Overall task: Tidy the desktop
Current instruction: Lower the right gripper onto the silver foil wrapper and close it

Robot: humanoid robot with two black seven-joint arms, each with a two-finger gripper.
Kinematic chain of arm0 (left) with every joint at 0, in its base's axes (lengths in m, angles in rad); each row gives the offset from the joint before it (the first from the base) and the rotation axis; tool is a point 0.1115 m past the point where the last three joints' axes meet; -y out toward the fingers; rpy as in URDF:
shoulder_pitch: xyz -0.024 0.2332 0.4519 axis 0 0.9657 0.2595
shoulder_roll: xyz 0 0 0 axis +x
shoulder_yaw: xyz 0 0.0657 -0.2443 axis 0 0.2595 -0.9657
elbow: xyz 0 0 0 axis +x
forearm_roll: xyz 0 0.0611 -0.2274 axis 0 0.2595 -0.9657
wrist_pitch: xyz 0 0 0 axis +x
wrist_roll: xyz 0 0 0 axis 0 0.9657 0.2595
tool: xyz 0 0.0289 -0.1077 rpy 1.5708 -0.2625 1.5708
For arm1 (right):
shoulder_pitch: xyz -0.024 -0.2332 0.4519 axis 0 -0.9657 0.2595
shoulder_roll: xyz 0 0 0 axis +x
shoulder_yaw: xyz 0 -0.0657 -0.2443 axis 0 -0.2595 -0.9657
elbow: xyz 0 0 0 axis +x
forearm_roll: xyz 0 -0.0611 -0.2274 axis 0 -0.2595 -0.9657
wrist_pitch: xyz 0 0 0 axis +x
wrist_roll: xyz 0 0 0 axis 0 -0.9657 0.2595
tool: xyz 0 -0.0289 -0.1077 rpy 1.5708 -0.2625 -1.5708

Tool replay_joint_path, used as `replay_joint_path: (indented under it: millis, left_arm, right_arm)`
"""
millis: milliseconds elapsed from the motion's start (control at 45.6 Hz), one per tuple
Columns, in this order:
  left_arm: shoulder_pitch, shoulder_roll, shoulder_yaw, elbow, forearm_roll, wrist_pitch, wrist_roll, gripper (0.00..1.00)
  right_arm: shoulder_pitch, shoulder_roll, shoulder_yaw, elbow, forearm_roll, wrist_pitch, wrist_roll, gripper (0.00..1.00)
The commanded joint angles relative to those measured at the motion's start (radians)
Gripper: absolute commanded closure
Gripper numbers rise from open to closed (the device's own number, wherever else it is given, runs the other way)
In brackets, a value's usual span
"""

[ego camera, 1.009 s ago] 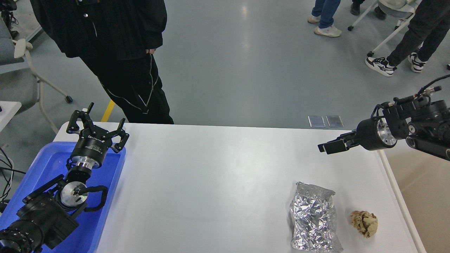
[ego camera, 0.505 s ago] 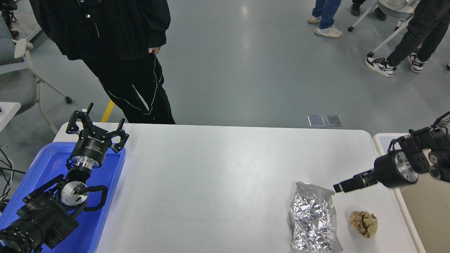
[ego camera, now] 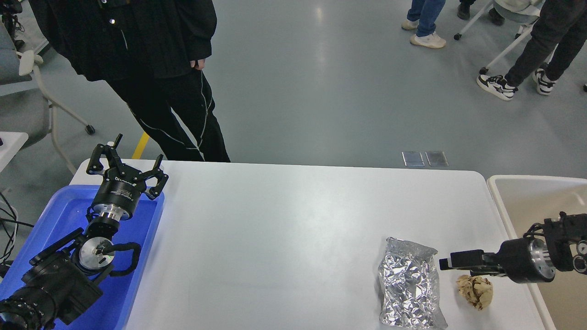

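The white desktop [ego camera: 284, 229] fills the middle of the head view. A crumpled silver foil bag [ego camera: 408, 286] lies near its front right. A crumpled brown paper ball [ego camera: 475, 291] lies just right of the bag. My right gripper [ego camera: 451, 265] comes in low from the right, pointing left, just above the paper ball and beside the bag's top right corner. Its fingers are seen side-on, so I cannot tell their gap. My left gripper [ego camera: 127, 161] is open and empty, held over the far edge of the blue tray [ego camera: 59, 215].
A white bin with beige lining [ego camera: 532, 197] stands off the desktop's right edge, under my right arm. A person in black [ego camera: 174, 91] stands at the far left edge. A chair [ego camera: 27, 91] is at the far left. More people are at the back right.
My right gripper has dropped and pulled toward the near right, from above the desktop's far right corner to just over the paper ball. The left arm has not moved.
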Motion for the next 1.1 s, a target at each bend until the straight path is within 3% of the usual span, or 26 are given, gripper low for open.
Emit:
replay_joint_path:
  millis: [0, 483, 1075]
  left_arm:
    - [0.000, 0.000, 0.000, 0.000, 0.000, 0.000, 0.000, 0.00]
    - [0.000, 0.000, 0.000, 0.000, 0.000, 0.000, 0.000, 0.00]
    - [0.000, 0.000, 0.000, 0.000, 0.000, 0.000, 0.000, 0.00]
  right_arm:
    - [-0.101, 0.029, 0.029, -0.047, 0.031, -0.056, -0.012, 0.00]
    - [-0.133, 0.081, 0.066, -0.054, 0.026, -0.061, -0.012, 0.00]
    - [-0.229, 0.179, 0.129, -0.192, 0.029, -0.067, -0.012, 0.00]
